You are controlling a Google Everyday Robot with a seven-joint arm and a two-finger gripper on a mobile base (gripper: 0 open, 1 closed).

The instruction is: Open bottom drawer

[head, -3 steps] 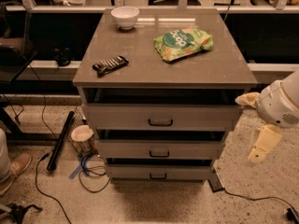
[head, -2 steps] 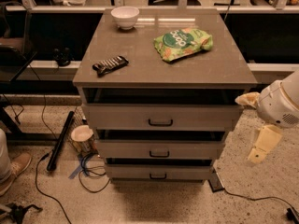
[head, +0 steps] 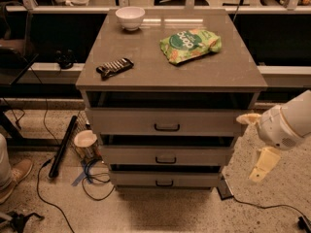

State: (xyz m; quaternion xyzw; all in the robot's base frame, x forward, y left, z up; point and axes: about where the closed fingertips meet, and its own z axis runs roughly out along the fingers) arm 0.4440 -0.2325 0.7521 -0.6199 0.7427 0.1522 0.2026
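Your claw (head: 249,147) hangs wide open and empty beside the right flank of the cabinet (head: 170,79). The bottom drawer (head: 194,179), shut, sits to the claw's left and slightly lower, well apart. Expect a rigid front on runners, probably light. Take it by the small black bar handle (head: 164,183), gripped at its centre, and pull straight out.

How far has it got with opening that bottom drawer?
Done: nothing that shows. The bottom drawer looks shut and its handle is untouched.
In hand: the pincer hangs open to the right of the cabinet, about level with the middle drawer, touching nothing.
Left: reach down to the handle, grip it and pull the drawer out.
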